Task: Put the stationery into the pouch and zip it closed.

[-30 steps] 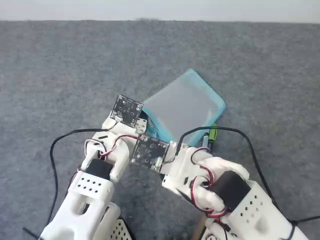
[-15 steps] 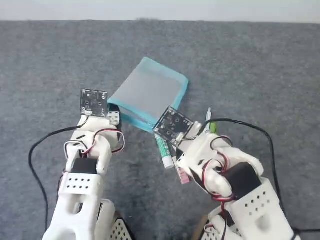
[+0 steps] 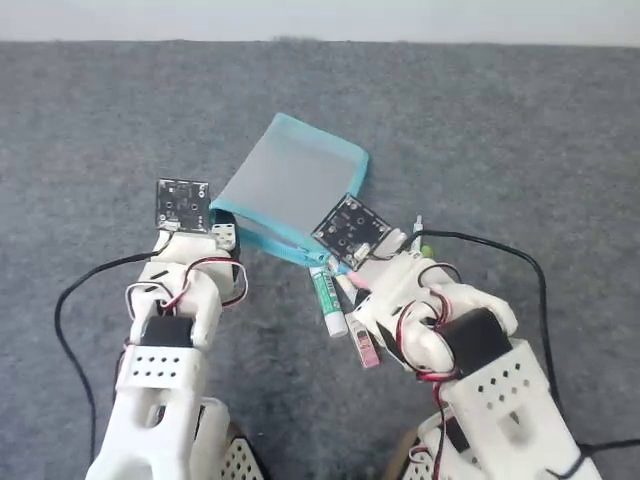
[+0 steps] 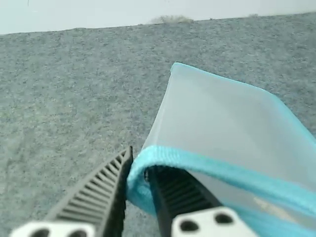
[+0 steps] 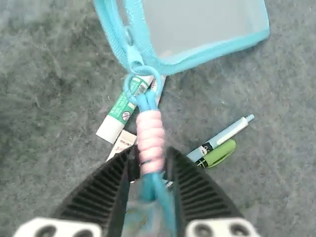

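Note:
The translucent pouch [image 3: 290, 185] with teal edging lies on the grey carpet. My left gripper [image 4: 138, 174] is shut on the teal rim at its near left corner [image 3: 228, 238]. My right gripper [image 5: 149, 155] is opening around the pink coiled zipper pull [image 5: 148, 136], which hangs from a teal ring at the pouch's mouth [image 3: 338, 262]. A green-and-white tube [image 3: 326, 296] and a pink item [image 3: 364, 348] lie just in front of the pouch. A light blue pen [image 5: 224, 136] and a green marker [image 5: 217, 154] lie together on the carpet beside my right gripper.
Grey carpet [image 3: 520, 150] stretches all round, with a pale wall edge at the back. Black cables [image 3: 75, 300] loop off both arms near the front.
The pouch has swung to the left and turned, with my left gripper carrying its corner leftward. My right gripper has pulled away to the right, and the tube and pink item now lie uncovered.

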Controlling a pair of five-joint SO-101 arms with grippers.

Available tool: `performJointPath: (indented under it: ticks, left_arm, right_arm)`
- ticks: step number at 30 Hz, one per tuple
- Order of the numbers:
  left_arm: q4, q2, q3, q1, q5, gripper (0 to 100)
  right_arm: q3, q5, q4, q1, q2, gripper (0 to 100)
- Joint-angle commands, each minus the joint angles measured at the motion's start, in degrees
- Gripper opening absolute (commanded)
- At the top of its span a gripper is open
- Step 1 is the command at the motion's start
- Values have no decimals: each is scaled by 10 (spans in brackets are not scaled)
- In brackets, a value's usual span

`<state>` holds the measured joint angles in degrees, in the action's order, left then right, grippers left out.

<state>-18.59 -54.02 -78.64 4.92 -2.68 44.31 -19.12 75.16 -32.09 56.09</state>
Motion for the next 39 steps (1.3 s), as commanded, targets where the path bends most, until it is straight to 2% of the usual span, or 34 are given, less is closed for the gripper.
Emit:
performJointPath:
  ticks: [1,9,12,14,18,21,26,29,35,39]
  left_arm:
    - [-2,-3,29,11,-13,10]
    - [-2,-3,29,14,-29,11]
    - [-2,-3,33,50,-60,11]
    - [-2,-3,34,69,-74,11]
    - [-2,-3,33,65,-73,11]
    - [-2,-3,29,54,-73,11]
    - [-1,-3,29,58,-72,11]
    - [0,-3,29,56,-72,11]
    - [1,-3,29,55,-72,11]
    - [1,-3,29,55,-72,11]
  right_arm:
    - [-7,18,-4,10,32,172]
    - [17,13,-19,10,36,183]
    - [18,17,-20,10,29,183]
    - [18,19,-30,10,11,183]
    - [18,40,-68,10,-62,183]
    - [18,46,-117,-12,-113,187]
    - [18,47,-172,-93,-143,188]
    - [19,84,-211,-132,-148,188]
    - [41,103,-276,-141,-159,188]
    - [40,102,-309,-141,-222,188]
